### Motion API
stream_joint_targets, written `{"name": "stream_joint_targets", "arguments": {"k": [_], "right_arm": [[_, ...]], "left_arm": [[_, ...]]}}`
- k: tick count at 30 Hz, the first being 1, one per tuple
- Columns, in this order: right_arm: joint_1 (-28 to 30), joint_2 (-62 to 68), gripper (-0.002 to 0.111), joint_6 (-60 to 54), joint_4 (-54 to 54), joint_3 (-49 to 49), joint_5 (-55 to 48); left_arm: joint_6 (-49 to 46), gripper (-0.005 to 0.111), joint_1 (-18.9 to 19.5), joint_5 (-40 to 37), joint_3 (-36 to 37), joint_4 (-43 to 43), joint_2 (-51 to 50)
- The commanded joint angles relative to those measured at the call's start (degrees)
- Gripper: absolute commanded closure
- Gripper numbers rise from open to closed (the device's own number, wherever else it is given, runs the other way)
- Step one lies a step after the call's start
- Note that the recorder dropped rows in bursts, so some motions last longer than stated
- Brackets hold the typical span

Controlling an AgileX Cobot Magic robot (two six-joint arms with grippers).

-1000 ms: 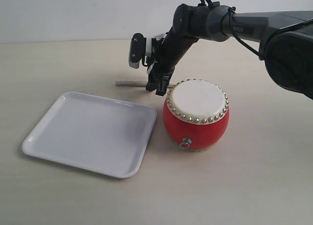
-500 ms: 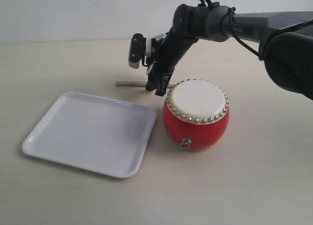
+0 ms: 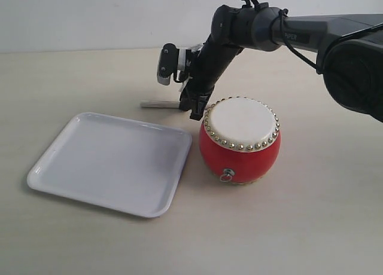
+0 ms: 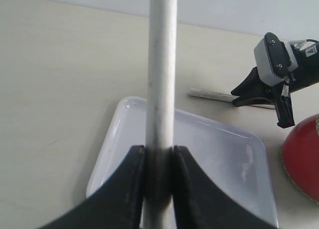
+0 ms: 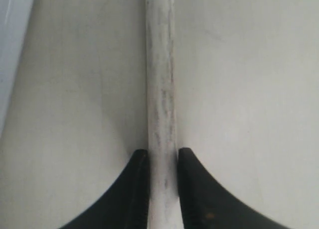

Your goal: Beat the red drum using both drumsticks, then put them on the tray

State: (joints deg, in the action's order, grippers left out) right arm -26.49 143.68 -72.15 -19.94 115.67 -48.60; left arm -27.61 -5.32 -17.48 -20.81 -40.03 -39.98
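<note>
Beige bench (image 3: 72,72), pale wall behind: tray (image 3: 114,161) lower left of the exterior view, drum (image 3: 240,149) just beside it at centre right, skin up. Right arm (image 3: 239,30) comes in from upper right; right jaws clamp a stick (image 3: 158,104) just up-left of the drum's rim, roughly level, poking left beyond the tray's far edge. Left jaws pinch the other stick (image 4: 162,64), running up mid-frame in the left wrist view with the tray beneath.
</note>
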Motion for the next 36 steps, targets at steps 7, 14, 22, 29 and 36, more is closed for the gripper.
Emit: {"name": "stream_joint_targets", "arguments": {"k": [7, 14, 22, 29, 36], "right_arm": [[0.23, 0.18, 0.108, 0.3, 1.1, 0.04, 0.64], [0.23, -2.06, 0.108, 0.3, 2.1, 0.04, 3.82], [0.62, -6.09, 0.108, 5.02, 7.61, 0.04, 4.45], [1.14, -12.02, 0.108, 11.45, 16.01, 0.04, 3.23], [2.6, -20.19, 0.108, 15.83, 22.04, -1.39, -0.94]], "left_arm": [[0.25, 0.107, -0.13, 0.96, 0.18, 0.14, -0.1], [0.25, 0.107, -0.13, 1.26, 0.18, 0.14, -0.1], [0.25, 0.107, -0.13, 2.2, 0.18, 0.14, -1.44], [0.25, 0.107, -0.73, 3.1, 0.18, 0.24, -1.45], [-0.41, 0.107, -2.72, 3.89, 0.18, 0.24, -1.45]]}}
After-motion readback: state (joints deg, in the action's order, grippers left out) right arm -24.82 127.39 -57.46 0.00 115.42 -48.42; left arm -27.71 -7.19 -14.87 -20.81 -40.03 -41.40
